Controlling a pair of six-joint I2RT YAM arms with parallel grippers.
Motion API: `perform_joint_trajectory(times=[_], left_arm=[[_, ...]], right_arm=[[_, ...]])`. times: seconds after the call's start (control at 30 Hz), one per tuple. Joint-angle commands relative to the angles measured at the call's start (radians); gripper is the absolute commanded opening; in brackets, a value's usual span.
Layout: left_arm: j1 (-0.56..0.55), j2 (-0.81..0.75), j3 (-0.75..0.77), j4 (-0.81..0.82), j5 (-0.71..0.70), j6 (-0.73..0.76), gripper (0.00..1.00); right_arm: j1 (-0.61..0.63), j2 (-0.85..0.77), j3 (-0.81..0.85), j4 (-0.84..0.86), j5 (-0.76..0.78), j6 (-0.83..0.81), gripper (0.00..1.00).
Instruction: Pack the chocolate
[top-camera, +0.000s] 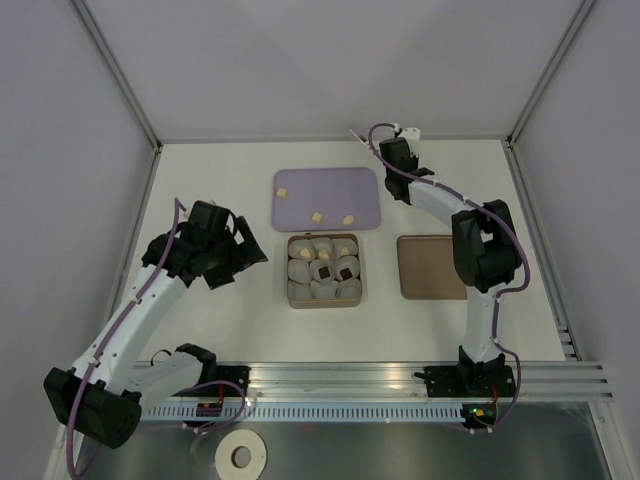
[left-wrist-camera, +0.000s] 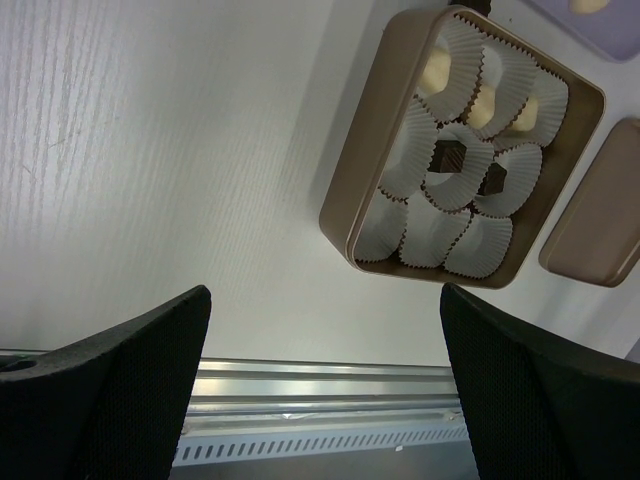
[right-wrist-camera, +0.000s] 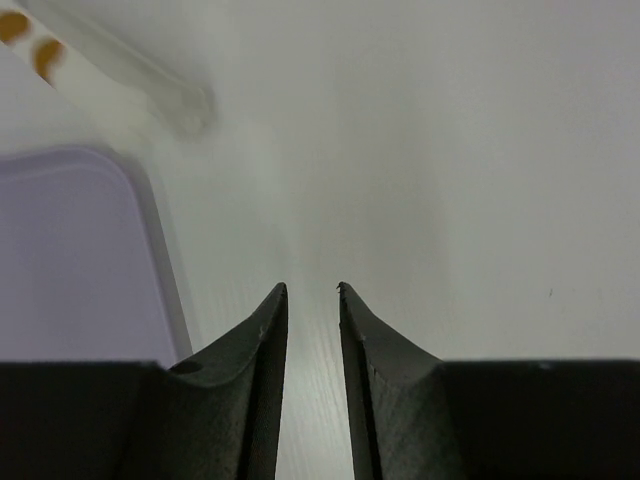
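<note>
Chocolate (top-camera: 317, 216) split between two places: three pale pieces loose on the lavender tray (top-camera: 360, 185) at the back of the table (top-camera: 200, 180), well apart from one another, and the rest seated in white paper cups (left-wrist-camera: 480, 245) inside the tan box (top-camera: 326, 305) just in front of that tray. Three pale pieces along the box's far row and two dark ones in the middle row, clearest from the left wrist view. Near row of cups seemingly bare, part of each floor hidden behind crinkled walls; remaining middle cup leaning, inside unreadable. Flat brown lid (top-camera: 430, 266) lying to the right of the box, apart from it, cut off at the frame edge in the left wrist view. Left gripper (left-wrist-camera: 325, 290) hovering left of the box, fingers spread wide, nothing between them. Right gripper (right-wrist-camera: 310, 290) low over bare table past the tray's far right corner, fingers only narrowly apart and gripping nothing. Blurred pale strip (right-wrist-camera: 130, 85) with two orange spots in that view's top corner, too soft to identify.
</note>
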Motion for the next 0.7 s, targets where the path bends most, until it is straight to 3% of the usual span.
perform_joint_trajectory(times=[0.0, 0.07, 0.2, 0.3, 0.47, 0.6, 0.67], left_arm=[[-0.004, 0.009, 0.013, 0.031, -0.021, -0.043, 1.0], [-0.005, 0.017, 0.017, 0.033, -0.019, -0.049, 1.0], [-0.004, 0.02, 0.016, 0.037, -0.022, -0.047, 1.0], [-0.004, 0.026, 0.011, 0.042, -0.018, -0.046, 1.0], [-0.005, 0.032, 0.009, 0.048, -0.018, -0.03, 0.99], [-0.005, 0.034, 0.005, 0.06, -0.025, -0.029, 1.0], [-0.005, 0.037, 0.005, 0.071, -0.022, -0.014, 1.0]], right_arm=[[0.005, -0.115, -0.082, 0.039, -0.005, 0.074, 0.33], [0.005, -0.214, -0.232, 0.023, -0.041, 0.127, 0.33], [0.005, -0.276, -0.288, 0.008, -0.064, 0.169, 0.34], [0.005, -0.278, -0.267, 0.014, -0.17, 0.114, 0.44], [0.005, -0.116, 0.029, -0.063, -0.345, -0.046, 0.6], [0.004, 0.059, 0.288, -0.133, -0.365, -0.056, 0.64], [0.001, 0.172, 0.425, -0.123, -0.359, -0.078, 0.77]])
